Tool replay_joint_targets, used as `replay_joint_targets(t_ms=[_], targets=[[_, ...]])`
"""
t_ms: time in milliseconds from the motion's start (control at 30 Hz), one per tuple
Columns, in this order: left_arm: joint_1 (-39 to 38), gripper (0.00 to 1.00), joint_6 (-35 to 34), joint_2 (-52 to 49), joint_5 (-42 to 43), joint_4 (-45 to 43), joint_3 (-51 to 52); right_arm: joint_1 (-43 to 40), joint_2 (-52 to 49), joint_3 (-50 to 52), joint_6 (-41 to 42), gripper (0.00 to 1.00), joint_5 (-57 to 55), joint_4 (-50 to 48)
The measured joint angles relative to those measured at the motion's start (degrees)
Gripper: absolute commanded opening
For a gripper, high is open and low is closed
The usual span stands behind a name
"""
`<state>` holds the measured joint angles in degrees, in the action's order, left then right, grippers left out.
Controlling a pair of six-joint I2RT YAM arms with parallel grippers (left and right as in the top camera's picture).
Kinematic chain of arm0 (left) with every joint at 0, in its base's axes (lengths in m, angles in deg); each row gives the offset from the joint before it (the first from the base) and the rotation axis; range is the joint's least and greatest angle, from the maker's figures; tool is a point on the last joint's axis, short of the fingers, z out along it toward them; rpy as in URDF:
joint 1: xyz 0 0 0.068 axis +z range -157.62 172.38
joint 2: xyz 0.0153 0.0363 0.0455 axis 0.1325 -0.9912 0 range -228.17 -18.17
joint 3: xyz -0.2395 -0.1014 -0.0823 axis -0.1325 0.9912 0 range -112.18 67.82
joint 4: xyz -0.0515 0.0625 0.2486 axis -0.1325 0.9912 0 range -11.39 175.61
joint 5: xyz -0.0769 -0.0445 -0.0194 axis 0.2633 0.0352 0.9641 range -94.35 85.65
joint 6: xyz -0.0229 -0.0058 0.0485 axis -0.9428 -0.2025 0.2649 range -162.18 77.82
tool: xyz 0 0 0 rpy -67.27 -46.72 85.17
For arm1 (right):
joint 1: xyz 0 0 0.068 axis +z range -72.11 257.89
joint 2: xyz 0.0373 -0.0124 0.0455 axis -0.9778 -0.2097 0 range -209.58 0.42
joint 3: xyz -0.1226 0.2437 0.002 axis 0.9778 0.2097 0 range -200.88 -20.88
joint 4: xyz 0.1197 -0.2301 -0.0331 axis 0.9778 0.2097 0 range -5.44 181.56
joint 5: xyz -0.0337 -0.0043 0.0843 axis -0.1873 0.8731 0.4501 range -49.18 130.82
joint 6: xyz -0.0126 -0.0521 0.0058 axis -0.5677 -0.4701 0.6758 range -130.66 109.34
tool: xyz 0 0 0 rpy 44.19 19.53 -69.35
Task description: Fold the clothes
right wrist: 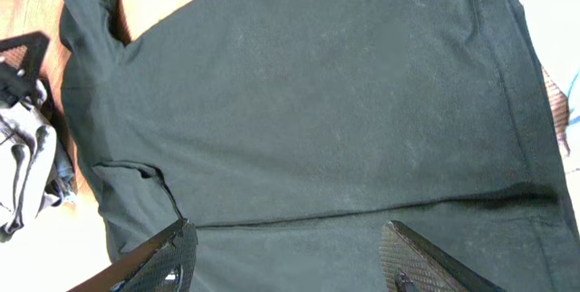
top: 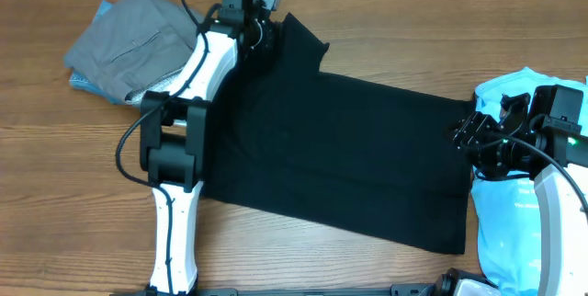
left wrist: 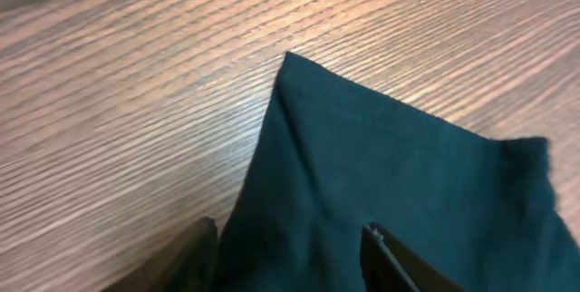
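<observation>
Overhead: large plain black short-sleeved T-shirt [top: 358,149] flat on wooden desk [top: 386,20], long axis L-R. Left gripper [top: 265,31] at far-left sleeve, right gripper [top: 467,136] at right edge.
L wrist: jaws apart, sleeve corner [left wrist: 381,147] between them, no pinch seen.
R wrist: jaws apart, shirt body ahead, nothing held.

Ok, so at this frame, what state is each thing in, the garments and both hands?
black T-shirt: laid out flat on the table, one sleeve sticking out.
grey garment: loosely folded, lying on a blue piece.
light blue T-shirt: lying at the right edge, untouched.
left hand: open, fingers either side of the black sleeve.
right hand: open over the black T-shirt, holding nothing.
</observation>
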<state>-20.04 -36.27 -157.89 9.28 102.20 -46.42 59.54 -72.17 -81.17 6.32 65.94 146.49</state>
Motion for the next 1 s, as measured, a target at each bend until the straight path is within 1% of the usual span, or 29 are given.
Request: replay_joint_targets(t_ms=[133,200,300,333,367,400,500,700,800,1000], targets=[[-0.15,0.53,-0.02,-2.75,0.09,-0.94,-0.04,0.00,0.00,0.00,-0.15,0.68,-0.20,0.33],[-0.15,0.49,-0.04,-3.76,-0.15,-0.96,-0.04,0.02,0.00,0.00,-0.15,0.68,-0.68,0.35],[-0.15,0.31,-0.66,-3.89,-0.63,-1.33,-0.22,0.00,0.00,0.00,-0.31,0.68,-1.44,0.20],[-0.15,0.22,-0.85,-3.89,-0.76,-1.31,-0.24,0.00,0.00,0.00,-0.28,0.68,-1.66,0.09],[-0.15,0.11,-1.07,-3.91,-0.83,-1.09,-0.24,0.00,0.00,0.00,-0.31,0.68,-1.95,-0.17],[-0.15,0.04,-1.38,-3.91,-0.96,-0.81,-0.24,0.02,0.00,0.00,-0.33,0.68,-2.23,-0.68],[-0.15,0.04,-1.70,-3.91,-0.85,-0.07,-0.24,0.00,-0.02,0.00,-0.37,0.67,-3.15,-2.56],[0.17,0.04,-2.78,-3.10,0.66,4.07,-0.79,0.00,-0.55,0.00,-0.50,0.62,-4.02,-11.82],[0.57,0.04,-2.84,-0.87,1.05,6.95,-0.79,0.02,-2.23,0.00,-0.42,0.61,-4.22,-15.74],[1.05,0.04,-2.82,7.74,1.44,10.95,-0.94,0.11,-12.00,-0.04,-0.42,0.59,-6.80,-26.47]])
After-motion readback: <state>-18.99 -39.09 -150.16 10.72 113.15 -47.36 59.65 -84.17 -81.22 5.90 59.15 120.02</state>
